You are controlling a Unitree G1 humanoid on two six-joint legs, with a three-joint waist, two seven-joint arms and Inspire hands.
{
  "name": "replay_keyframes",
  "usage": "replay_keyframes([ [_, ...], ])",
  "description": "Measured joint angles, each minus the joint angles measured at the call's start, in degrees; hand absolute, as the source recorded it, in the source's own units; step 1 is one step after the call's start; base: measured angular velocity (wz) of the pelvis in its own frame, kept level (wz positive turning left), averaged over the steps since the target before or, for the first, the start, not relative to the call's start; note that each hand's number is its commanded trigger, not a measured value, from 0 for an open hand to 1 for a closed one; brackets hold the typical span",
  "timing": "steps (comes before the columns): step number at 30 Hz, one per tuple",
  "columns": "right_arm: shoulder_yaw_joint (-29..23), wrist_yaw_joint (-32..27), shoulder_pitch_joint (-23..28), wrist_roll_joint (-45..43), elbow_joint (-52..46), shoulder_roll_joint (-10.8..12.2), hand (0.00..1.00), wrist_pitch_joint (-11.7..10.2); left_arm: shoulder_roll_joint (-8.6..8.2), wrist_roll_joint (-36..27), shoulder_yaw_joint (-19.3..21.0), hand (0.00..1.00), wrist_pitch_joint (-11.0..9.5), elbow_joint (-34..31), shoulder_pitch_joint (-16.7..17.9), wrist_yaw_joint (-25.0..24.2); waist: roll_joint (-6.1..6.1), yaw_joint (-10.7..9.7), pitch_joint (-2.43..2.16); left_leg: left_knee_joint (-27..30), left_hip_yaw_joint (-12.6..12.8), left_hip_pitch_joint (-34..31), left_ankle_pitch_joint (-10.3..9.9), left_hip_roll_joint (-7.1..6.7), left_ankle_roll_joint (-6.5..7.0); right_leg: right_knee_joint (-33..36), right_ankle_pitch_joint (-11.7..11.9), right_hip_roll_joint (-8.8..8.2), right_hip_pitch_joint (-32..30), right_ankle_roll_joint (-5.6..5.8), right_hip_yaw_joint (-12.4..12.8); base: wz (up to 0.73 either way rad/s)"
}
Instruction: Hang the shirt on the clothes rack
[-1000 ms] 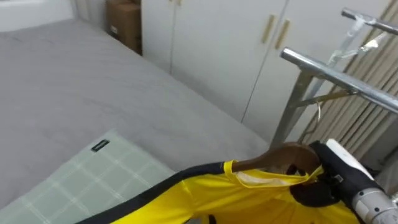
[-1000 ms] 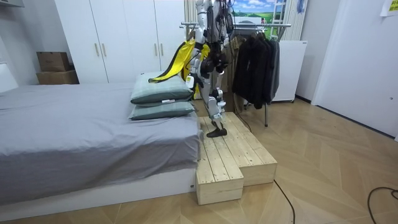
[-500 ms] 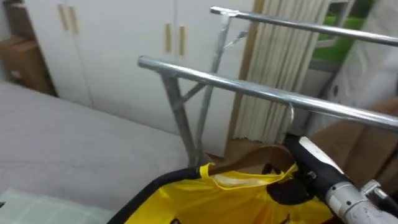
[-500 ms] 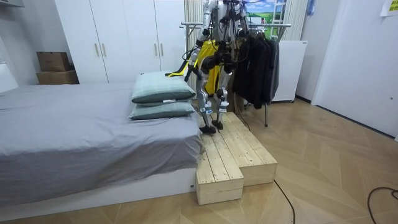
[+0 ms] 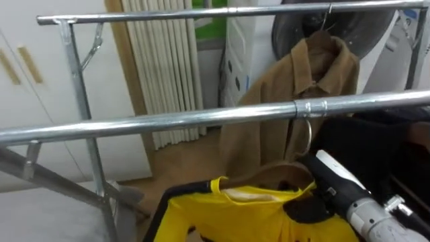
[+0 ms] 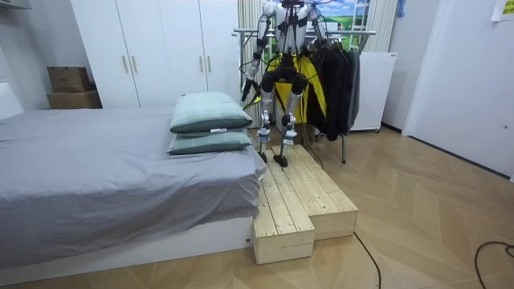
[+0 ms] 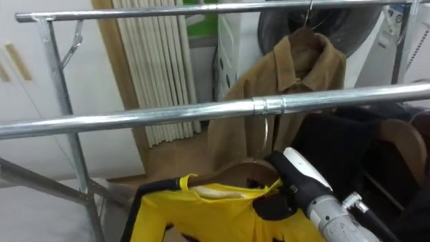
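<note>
The robot stands on the wooden platform (image 6: 301, 201) facing the rack, whose near rail (image 5: 168, 121) crosses the eye view from 9 o'clock to 3 o'clock, with the far rail (image 5: 201, 11) above it at 12 o'clock. The yellow shirt (image 5: 248, 215) sits low at 6 o'clock, draped on a wooden hanger (image 5: 269, 178). The hook (image 5: 308, 138) rises from the hanger's neck toward 12 o'clock; its top looks just under the near rail, beside a joint in the tube, and not over it. Beyond, at 1 o'clock, a brown jacket (image 5: 316, 81) hangs from the far rail. The right hand (image 5: 322, 202) comes in from 4 o'clock, its dark fingers wrapped over the collar end of the hanger, so it carries hanger and shirt together. What the left hand is doing cannot be told. Dark clothes (image 5: 383, 154) fill the 3 o'clock side. The step in hand seems to be hooking on: the hook's open side should face the rail, rise clear above it, then come down onto bare tube left of the dark clothes, with the grip kept firm until the rail takes the weight.
</note>
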Motion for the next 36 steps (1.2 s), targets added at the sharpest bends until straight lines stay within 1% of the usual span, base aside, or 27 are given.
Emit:
replay_keyframes([
  [1, -0.1, 0.0, 0.0, 0.0, 0.1, 0.1, 1.0, 0.0, 0.01, 0.0, -0.4, 0.0, 0.0, -0.4, 0.1, 0.0, 0.12, -0.1, 0.07, -0.9, -0.5, 0.8, 0.8, 0.94, -0.33, -0.2, 0.2, 0.01, -0.2, 1.99, -1.7, -0.23],
  [2, -0.1, 0.0, -0.3, 0.0, 0.3, 0.2, 1.0, -0.3, -0.19, -0.1, -1.2, 0.0, -0.2, -0.6, -0.1, 0.2, 1.33, 0.5, 0.6, -0.9, -2.3, 1.1, 0.5, 2.55, -1.56, 3.4, -2.1, -1.77, -3.0, 1.29, -8.0, -0.88],
  [3, 0.8, -0.2, -1.9, -0.3, 0.0, 0.5, 1.0, -1.1, -0.63, -1.2, -0.6, 0.0, -0.6, -0.7, 0.3, 0.6, 1.02, 2.3, 0.61, 1.0, -4.2, 0.1, -1.4, 2.25, -3.42, 8.0, -5.7, -7.1, -8.6, -2.32, -9.2, -1.16],
  [4, 1.4, -0.4, -3.0, -0.6, -0.5, 0.7, 1.0, -1.4, -0.54, -1.4, -0.1, 0.0, -0.9, -0.5, 0.4, 0.8, 1.09, 2.5, 0.34, 2.8, -4.7, -1.3, -3.7, 2.51, -4.43, 10.5, -6.6, -8.83, -11.2, -2.31, -10.0, -1.19],
  [5, 1.6, -0.8, -3.2, -1.1, -1.1, 1.8, 1.0, -1.7, -0.25, -1.3, 0.4, 0.0, -0.9, 0.1, 0.7, 0.3, 1.67, 2.3, 0.35, 6.2, -4.0, -2.8, -7.2, 2.75, -5.72, 12.4, -6.0, -9.52, -12.5, -3.6, -14.9, -0.57],
  [6, 1.6, -0.9, -2.1, -2.1, -1.1, 2.3, 1.0, -1.0, -0.18, -0.9, 0.3, 0.0, -0.9, 0.7, 0.7, -0.2, 1.72, 1.8, 0.32, 6.4, -4.0, -2.2, -7.2, 2.78, -5.32, 11.4, -5.6, -9.92, -10.6, -4.35, -18.0, -0.27],
  [7, 1.5, -0.9, -1.6, -2.3, -1.1, 2.3, 1.0, -0.8, -0.1, -0.9, 0.4, 0.0, -0.9, 0.7, 0.8, -0.6, 1.5, 1.4, 0.43, 6.0, -3.9, -1.4, -6.9, 2.51, -4.87, 9.9, -5.3, -10.01, -9.0, -4.76, -19.6, 0.0],
  [8, 1.2, -0.8, -1.1, -2.7, -1.1, 2.2, 1.0, -0.8, 0.01, -0.9, 0.7, 0.0, -0.9, 0.6, 1.3, -1.2, 1.17, 0.9, 0.46, 4.4, -3.1, 0.1, -6.6, 2.04, -4.33, 6.0, -4.9, -9.88, -5.6, -5.54, -21.5, 0.18],
  [9, 0.9, -0.8, -0.9, -3.3, -1.2, 2.2, 1.0, -0.8, 0.09, -0.8, 1.2, 0.0, -0.8, 0.6, 1.6, -1.4, 0.62, 0.4, 0.37, 3.5, -2.3, 1.3, -6.5, 1.98, -4.28, 3.3, -4.5, -9.69, -3.1, -6.16, -22.5, 0.18],
  [11, -0.7, -0.8, -0.9, -3.9, -2.4, 2.2, 1.0, -1.1, 0.18, 0.2, 2.0, 0.0, -0.6, 0.0, 2.3, -1.4, 0.21, 0.2, 0.25, 2.7, -1.9, 1.9, -6.6, 1.98, -4.21, 1.8, -4.4, -9.64, -1.7, -6.29, -22.7, 0.17],
  [13, -2.4, -1.4, -1.0, -4.2, -4.2, 2.2, 1.0, -1.4, 0.16, 0.3, 2.3, 0.0, -0.2, -0.1, 3.0, -1.4, 0.18, 0.7, 0.17, 1.6, -1.6, 2.6, -6.7, 1.38, -4.11, 1.5, -4.4, -9.82, -1.6, -6.29, -21.6, -0.05],
  [14, -3.1, -2.0, -1.0, -4.7, -5.0, 2.2, 1.0, -1.7, 0.17, 0.3, 2.5, 0.0, 0.0, -0.1, 3.7, -1.4, 0.16, 1.4, 0.14, 1.0, -0.9, 3.4, -6.7, 1.2, -3.68, 1.4, -4.4, -9.86, -1.4, -6.28, -20.5, -0.26],
  [15, -3.2, -2.6, -1.0, -5.2, -5.5, 2.2, 1.0, -1.8, 0.17, 0.4, 2.6, 0.0, 0.1, -0.2, 4.3, -1.4, 0.24, 1.5, 0.07, 1.0, -0.3, 3.7, -7.0, 1.19, -3.12, 1.1, -4.1, -9.87, -1.0, -5.79, -20.0, -0.21],
  [18, -3.2, -3.0, -0.9, -6.4, -6.3, 2.3, 1.0, -1.8, 0.37, 1.8, 2.8, 0.0, 0.2, 0.4, 5.8, -1.4, 0.13, 1.5, 0.05, 0.8, 0.3, 4.9, -7.6, 0.85, -1.9, 0.4, -3.5, -9.98, 0.2, -4.72, -19.3, -0.06],
  [19, -3.2, -3.1, -0.9, -6.7, -6.4, 2.3, 1.0, -1.8, 0.45, 1.8, 2.8, 0.0, 0.2, 0.7, 5.8, -1.4, 0.12, 1.5, 0.06, 0.8, 0.3, 5.1, -7.7, 0.81, -1.7, 0.3, -3.3, -10.02, 0.4, -4.42, -19.2, 0.0],
  [20, -3.2, -3.5, -0.9, -7.0, -6.7, 2.3, 1.0, -1.8, 0.58, 1.7, 2.8, 0.0, 0.1, 1.5, 6.1, -1.4, 0.1, 1.5, 0.06, 0.5, 0.3, 5.7, -7.6, 0.61, -1.15, -0.6, -2.8, -10.07, 1.3, -3.77, -18.8, 0.07],
  [21, -3.3, -4.0, -0.9, -7.0, -7.1, 2.3, 1.0, -1.9, 0.65, 1.7, 2.8, 0.0, 0.0, 2.0, 6.0, -1.3, -0.11, 1.4, -0.08, 0.3, 0.3, 6.2, -7.4, 0.24, -0.78, -1.5, -2.6, -10.27, 1.8, -3.46, -18.0, 0.05],
  [22, -3.3, -4.2, -0.9, -7.0, -7.3, 2.3, 1.0, -2.2, 0.65, 1.7, 2.8, 0.0, 0.0, 2.0, 5.9, -1.3, -0.22, 1.4, -0.06, 0.2, 0.0, 6.2, -7.4, 0.13, -0.61, -1.5, -2.5, -10.35, 1.8, -3.3, -17.8, 0.0],
  [23, -3.4, -4.7, -1.0, -6.7, -7.3, 2.3, 1.0, -2.9, 0.65, 1.8, 2.9, 0.0, 0.0, 2.1, 5.5, -1.3, -0.18, 1.6, 0.01, 0.0, -0.7, 6.4, -7.2, 0.12, -0.25, -0.8, -2.0, -10.3, 1.4, -2.6, -18.0, -0.05],
  [25, -3.4, -4.7, -1.0, -6.8, -7.3, 2.4, 1.0, -3.1, 0.73, 1.8, 2.8, 0.0, -0.1, 2.0, 5.0, -1.4, 0.25, 1.8, 0.37, 0.0, -2.4, 6.8, -7.1, 0.31, -0.01, 0.5, -1.8, -10.13, -0.2, -1.83, -17.7, -0.08],
  [26, -3.4, -4.8, -1.1, -6.8, -7.3, 2.4, 1.0, -3.9, 1.04, 1.8, 2.9, 0.0, -0.4, 1.7, 4.8, -1.4, -0.5, 2.0, -0.08, 0.0, -3.0, 6.3, -7.1, -0.04, 0.0, -2.2, -1.2, -10.22, 0.7, -1.75, -17.7, -0.17],
  [27, -3.4, -4.8, -1.6, -6.8, -7.4, 2.4, 1.0, -4.6, 1.08, 1.8, 2.9, 0.0, -0.6, 1.6, 4.2, -1.4, -1.22, 2.0, -0.25, 0.0, -3.4, 5.7, -7.3, -0.16, 0.21, -4.1, -0.3, -10.21, 1.8, -2.18, -17.9, -0.14],
  [29, -3.1, -5.4, -1.6, -7.7, -7.5, 2.4, 1.0, -4.7, 0.91, 1.7, 2.8, 0.0, -1.2, 1.3, 2.9, -1.6, -0.85, 1.3, 0.66, -0.2, -2.8, 5.5, -7.3, -0.23, 0.25, -4.4, 0.2, -10.0, 2.0, -2.33, -17.7, 0.1],
  [30, -3.0, -5.4, -1.4, -8.8, -7.5, 2.4, 1.0, -4.7, 0.86, 1.7, 2.7, 0.0, -1.5, 0.6, 2.6, -1.7, -0.84, 1.4, 0.66, -0.5, -1.8, 5.7, -7.2, -0.45, 0.29, -4.4, 0.2, -9.99, 2.0, -2.31, -17.5, 0.07],
  [31, -3.0, -5.4, -1.4, -9.4, -7.5, 2.4, 1.0, -4.7, 0.83, 1.7, 2.7, 0.0, -1.8, 0.4, 2.2, -1.7, -0.82, 1.5, 0.68, -0.5, -1.6, 5.7, -7.2, -0.46, 0.31, -4.5, 0.2, -9.96, 1.9, -2.31, -17.3, -0.11],
  [33, -3.0, -5.3, -1.4, -10.8, -7.5, 2.4, 1.0, -4.7, 0.84, 1.4, 2.7, 0.0, -2.6, 0.0, 1.1, -1.7, -0.8, 2.0, 0.7, -0.6, -1.5, 5.6, -7.2, -0.6, 0.31, -4.5, 0.2, -10.01, 1.7, -2.31, -17.0, -0.1],
  [36, -2.9, -5.3, -0.8, -11.0, -7.4, 2.4, 1.0, -4.6, 0.86, 1.1, 2.1, 0.0, -2.6, -0.3, 1.1, -1.4, -0.79, 2.1, 0.7, -0.6, -1.3, 5.8, -7.2, -0.64, 0.31, -4.5, 0.2, -9.96, 1.7, -2.31, -16.4, -0.07],
])
